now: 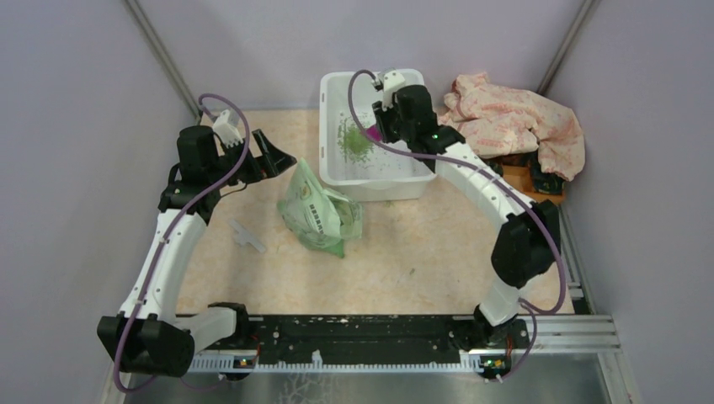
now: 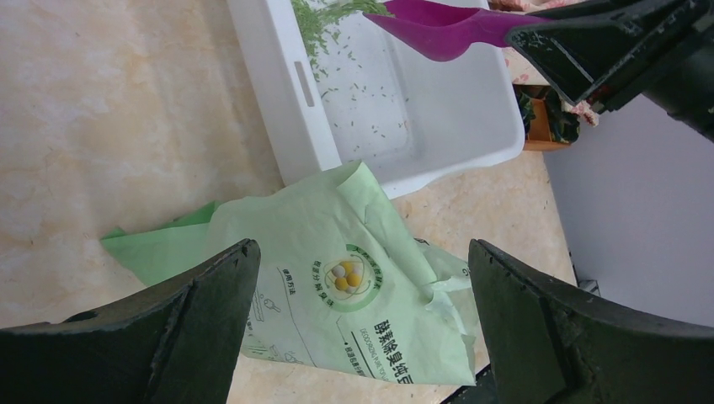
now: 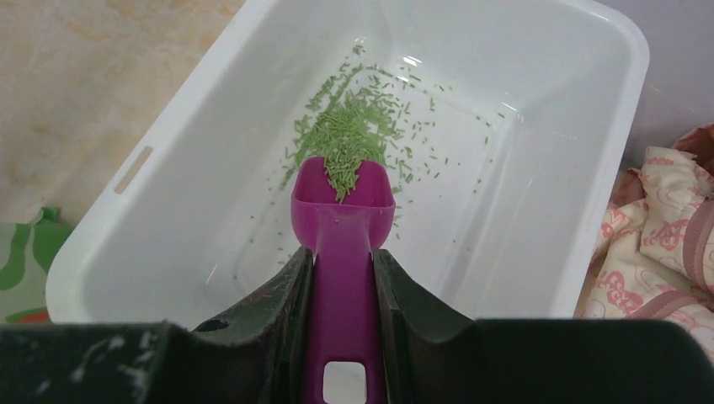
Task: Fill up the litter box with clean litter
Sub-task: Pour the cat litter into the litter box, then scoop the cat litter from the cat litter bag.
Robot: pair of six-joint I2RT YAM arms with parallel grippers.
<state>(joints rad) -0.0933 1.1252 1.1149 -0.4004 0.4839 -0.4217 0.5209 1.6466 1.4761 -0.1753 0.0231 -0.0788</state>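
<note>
Right jaws clench the handle of the magenta scoop (image 3: 343, 219), which runs forward between them. Its bowl, just ahead of them, hangs over the box (image 3: 202, 126) with green litter (image 3: 358, 135) at its lip. More litter lies in a loose pile on the box floor straight ahead of the bowl, with bits scattered around it. A patterned cloth (image 3: 665, 219) lies to the right of these jaws, beside the box. Left jaws stand wide apart, gripping nothing. Below and between them a green-and-white bag (image 2: 337, 278) lies on the bench (image 2: 109, 109). Beyond them the box rests on the bench, just beside the bag.
</note>
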